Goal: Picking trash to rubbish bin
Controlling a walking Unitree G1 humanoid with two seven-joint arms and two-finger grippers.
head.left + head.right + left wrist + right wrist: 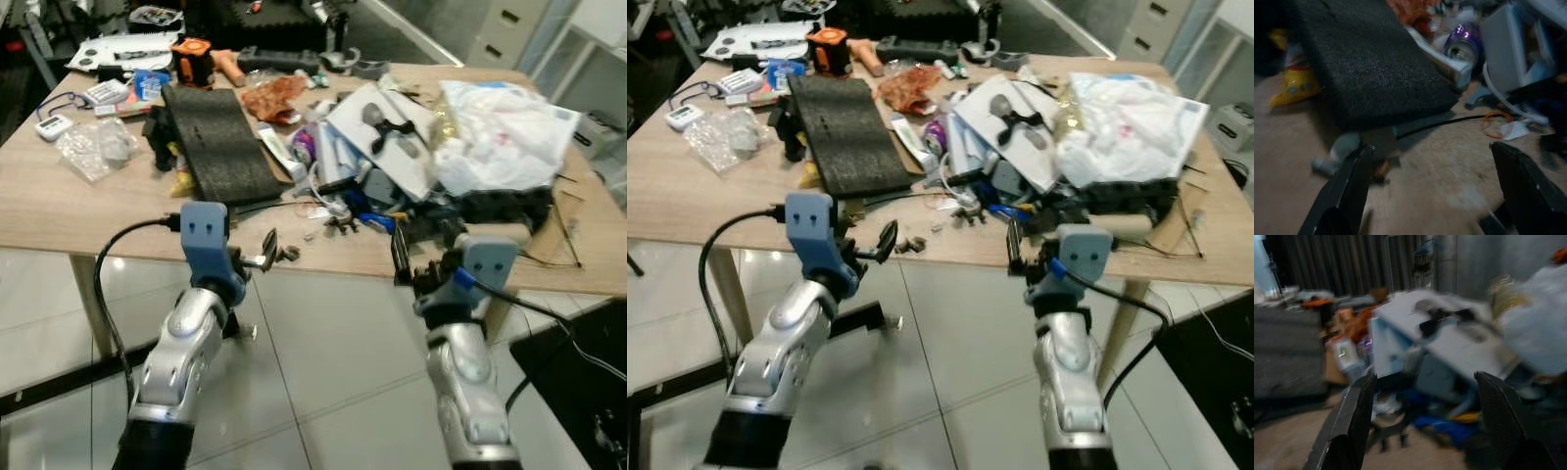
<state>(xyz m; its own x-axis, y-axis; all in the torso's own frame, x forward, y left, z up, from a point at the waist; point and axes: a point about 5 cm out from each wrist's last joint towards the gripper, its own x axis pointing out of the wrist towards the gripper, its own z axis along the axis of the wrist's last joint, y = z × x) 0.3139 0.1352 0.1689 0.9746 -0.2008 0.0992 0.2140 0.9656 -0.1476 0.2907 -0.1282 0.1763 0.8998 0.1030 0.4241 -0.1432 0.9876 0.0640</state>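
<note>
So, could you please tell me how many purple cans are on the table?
1. The purple can lies on its side in the middle of the table, between the black foam slab and the white clutter; more may be hidden under the pile.

Rt wrist view blurred; white box, clutter indistinct.

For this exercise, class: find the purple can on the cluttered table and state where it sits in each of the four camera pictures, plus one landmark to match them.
Left eye view: purple can lies mid-table, right of the black foam slab.
Right eye view: same place, beside the slab.
Left wrist view: upper middle, past the slab's corner.
Right wrist view: too blurred to pick it out for certain.
Shared landmark: the black foam slab.
</note>
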